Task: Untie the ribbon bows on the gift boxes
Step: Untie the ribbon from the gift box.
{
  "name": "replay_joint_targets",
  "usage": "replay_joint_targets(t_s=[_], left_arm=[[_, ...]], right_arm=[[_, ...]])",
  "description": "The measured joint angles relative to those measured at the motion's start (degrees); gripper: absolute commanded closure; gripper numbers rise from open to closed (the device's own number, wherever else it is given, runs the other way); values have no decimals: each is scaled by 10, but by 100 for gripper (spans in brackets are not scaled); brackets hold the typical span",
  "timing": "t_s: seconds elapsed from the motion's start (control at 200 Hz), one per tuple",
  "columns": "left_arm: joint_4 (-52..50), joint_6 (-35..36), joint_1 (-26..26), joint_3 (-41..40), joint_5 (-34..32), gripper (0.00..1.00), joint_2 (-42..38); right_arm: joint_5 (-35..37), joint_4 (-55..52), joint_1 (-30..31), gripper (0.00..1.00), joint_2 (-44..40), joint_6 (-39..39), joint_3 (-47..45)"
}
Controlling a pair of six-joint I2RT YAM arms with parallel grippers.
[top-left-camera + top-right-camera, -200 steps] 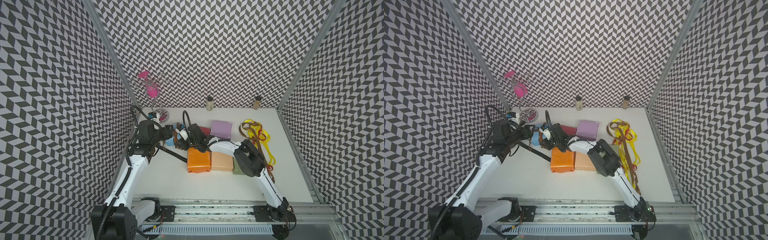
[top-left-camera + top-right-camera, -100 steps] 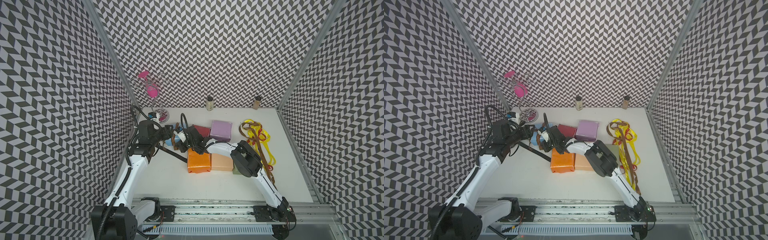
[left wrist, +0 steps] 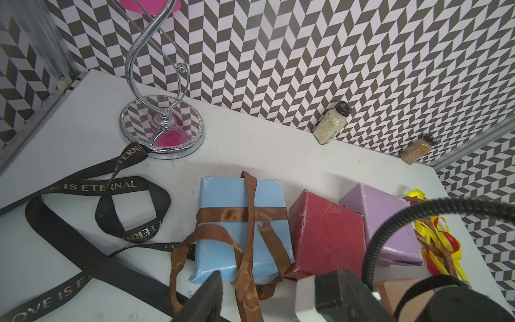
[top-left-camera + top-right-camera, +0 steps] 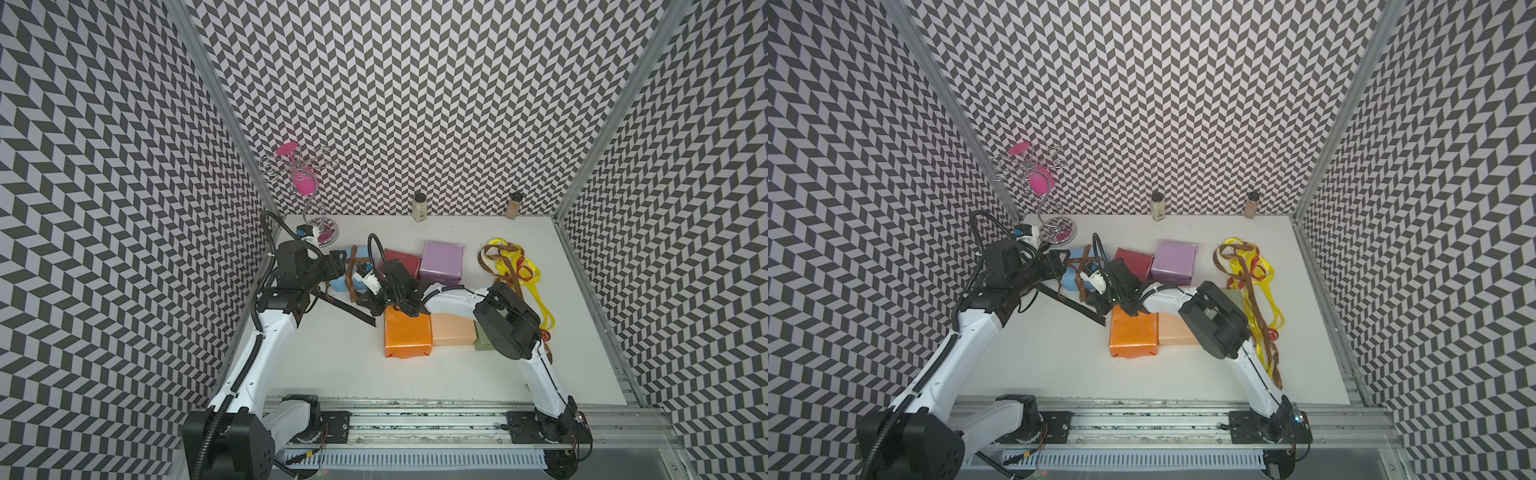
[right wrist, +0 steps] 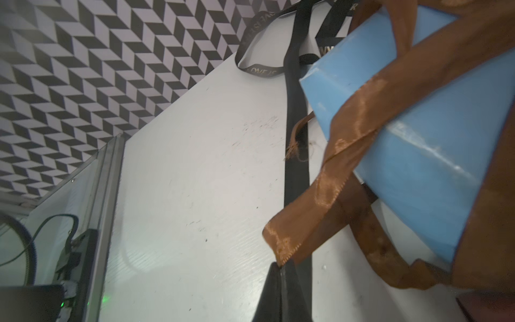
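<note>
The light blue gift box (image 3: 237, 200) lies at the back left, a brown ribbon (image 3: 245, 216) crossed and knotted over it, with loops hanging off its near side. My right gripper (image 5: 281, 264) is shut on a folded loop of that ribbon, low over the table beside the box (image 5: 418, 133). My left gripper (image 4: 337, 268) stands open at the box's left side, both fingers (image 3: 209, 292) showing. The dark red (image 4: 401, 259), lilac (image 4: 441, 262), orange (image 4: 407, 343) and peach (image 4: 453, 340) boxes carry no ribbon. The olive green box (image 4: 481, 349) is mostly hidden by my right arm.
A black lettered ribbon (image 3: 83, 251) lies loose on the table left of the blue box. Loose yellow, red and brown ribbons (image 4: 511, 270) are piled at the right. A chrome stand (image 4: 322, 235) fills the back left corner. Two spice jars (image 4: 419, 208) (image 4: 514, 205) stand against the back wall.
My right gripper has barely shifted beside the blue box and is shut on a loop of the brown ribbon. The left arm has not moved.
</note>
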Motion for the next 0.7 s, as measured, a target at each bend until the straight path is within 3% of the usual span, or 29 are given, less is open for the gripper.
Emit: replay_joint_targets(t_s=[0.135,0.215,0.315,0.501,0.696], left_arm=[[0,2,0,0,2,33,10],[-1,2,0,0,2,33,20],[-3,2,0,0,2,33,31],[-13,11,-2,1,2,38,67],[-39,27,-9,22,-5,43,131]], right_arm=[[-3,-26,8,100,-33,-39,-25],[-3,-38,10,72,-40,-53,-26],[0,-47,10,62,-40,-61,-26],[21,-73,5,59,-71,-61,-31],[74,-82,-25,57,-203,-41,-80]])
